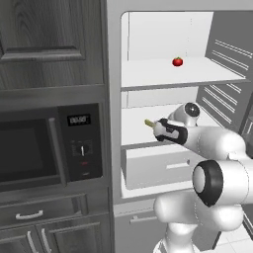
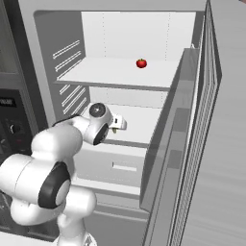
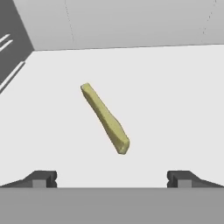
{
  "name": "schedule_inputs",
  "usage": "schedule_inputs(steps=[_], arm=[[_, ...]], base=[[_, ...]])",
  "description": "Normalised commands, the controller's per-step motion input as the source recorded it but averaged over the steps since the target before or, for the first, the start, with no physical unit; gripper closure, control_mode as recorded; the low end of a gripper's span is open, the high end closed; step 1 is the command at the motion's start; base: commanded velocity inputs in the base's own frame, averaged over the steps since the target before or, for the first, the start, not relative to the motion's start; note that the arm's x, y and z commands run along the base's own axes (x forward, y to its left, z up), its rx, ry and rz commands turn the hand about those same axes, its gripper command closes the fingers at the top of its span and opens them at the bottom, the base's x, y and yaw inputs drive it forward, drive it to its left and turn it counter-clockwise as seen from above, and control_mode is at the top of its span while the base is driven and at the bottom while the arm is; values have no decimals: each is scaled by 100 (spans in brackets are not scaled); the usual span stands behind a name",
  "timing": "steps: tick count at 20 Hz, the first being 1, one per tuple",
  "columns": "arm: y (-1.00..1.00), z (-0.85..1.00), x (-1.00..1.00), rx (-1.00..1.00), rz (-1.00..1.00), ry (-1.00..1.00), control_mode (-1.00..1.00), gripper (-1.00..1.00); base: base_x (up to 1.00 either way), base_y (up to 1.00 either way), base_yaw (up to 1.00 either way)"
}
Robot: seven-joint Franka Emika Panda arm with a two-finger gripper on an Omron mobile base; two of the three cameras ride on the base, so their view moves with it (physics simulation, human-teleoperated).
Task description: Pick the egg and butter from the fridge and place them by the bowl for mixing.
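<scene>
1. Butter (image 3: 105, 118): thin olive-yellow stick lying flat on the white middle shelf (image 1: 136, 129) of the fridge (image 1: 114, 99). In the hand view it runs diagonally, one end farther in and to the left, the other nearer and to the right. In the left base view one end pokes out to the left of the hand.
2. Gripper (image 3: 112, 179): reaching into the fridge over the middle shelf, just short of the butter. Its two dark fingertips (image 3: 43, 178) stand spread wide, one to each side, well apart from the stick and holding nothing.
3. Fridge: tall grey unit with a white interior, standing open. Its ribbed door (image 2: 211, 144) is swung out on the right.
4. Tomato (image 1: 177, 62): small red ball with a green top, resting on the upper shelf (image 2: 115, 72), toward the far side.
5. Drawer (image 1: 158, 170): white, below the middle shelf, closed, with a pale bar handle.
6. Microwave (image 1: 49, 148): black, built into the dark cabinetry left of the fridge, with a small display and a dial on its panel.
7. Cabinet door (image 1: 49, 44): dark wood, above the microwave.
</scene>
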Motion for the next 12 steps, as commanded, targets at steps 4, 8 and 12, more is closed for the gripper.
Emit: schedule_inputs(steps=[4,8,12], arm=[[0,-19,45,0,0,0,-100,-100],[0,-5,50,0,0,0,-100,-100],[0,-18,46,0,0,0,-100,-100]], base=[[0,0,0],[0,0,0],[0,0,0]])
